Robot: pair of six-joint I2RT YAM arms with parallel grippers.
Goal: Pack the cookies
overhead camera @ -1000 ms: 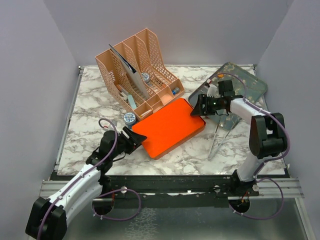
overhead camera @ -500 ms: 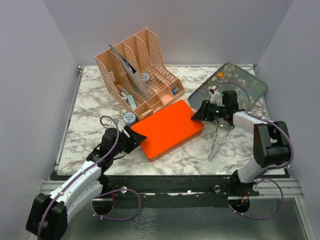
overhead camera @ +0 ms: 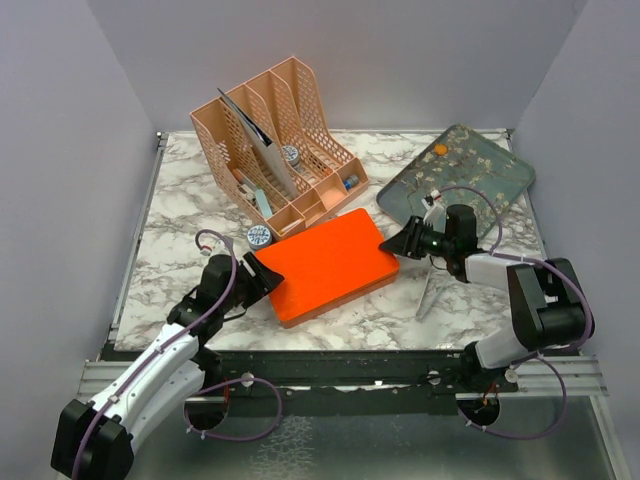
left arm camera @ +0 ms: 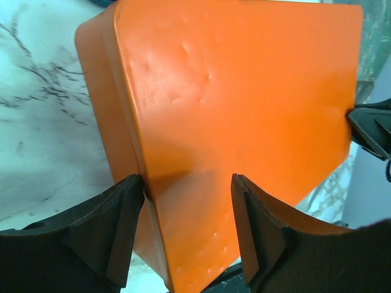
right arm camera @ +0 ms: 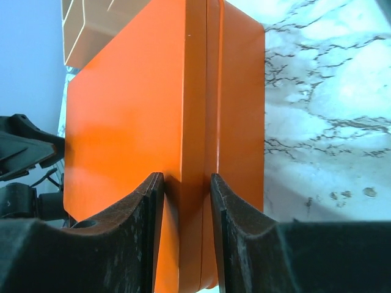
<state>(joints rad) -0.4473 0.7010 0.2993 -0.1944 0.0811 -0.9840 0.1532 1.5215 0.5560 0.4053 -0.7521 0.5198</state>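
Observation:
A flat orange box (overhead camera: pixel 325 262) with its lid on lies in the middle of the table. My left gripper (overhead camera: pixel 258 270) is at its left corner. In the left wrist view my left gripper (left arm camera: pixel 188 183) straddles the box (left arm camera: pixel 244 91), one finger on the side wall and one on the lid. My right gripper (overhead camera: pixel 398 242) is at the right corner. In the right wrist view my right gripper (right arm camera: pixel 186 180) is shut on the box's (right arm camera: pixel 134 110) lid rim. One orange round cookie (overhead camera: pixel 440 149) lies on the green floral tray (overhead camera: pixel 470 175). The other cookies are hidden.
A peach desk organiser (overhead camera: pixel 280 140) stands at the back left with a round blue-and-white tin (overhead camera: pixel 291 154) in it. Another tin (overhead camera: pixel 259 236) sits on the table by the box's left corner. Metal tongs (overhead camera: pixel 432 285) lie to the right of the box.
The orange box has slid toward the front left and turned a little, with both grippers at its corners. My right gripper has come down off the tray area and nearer.

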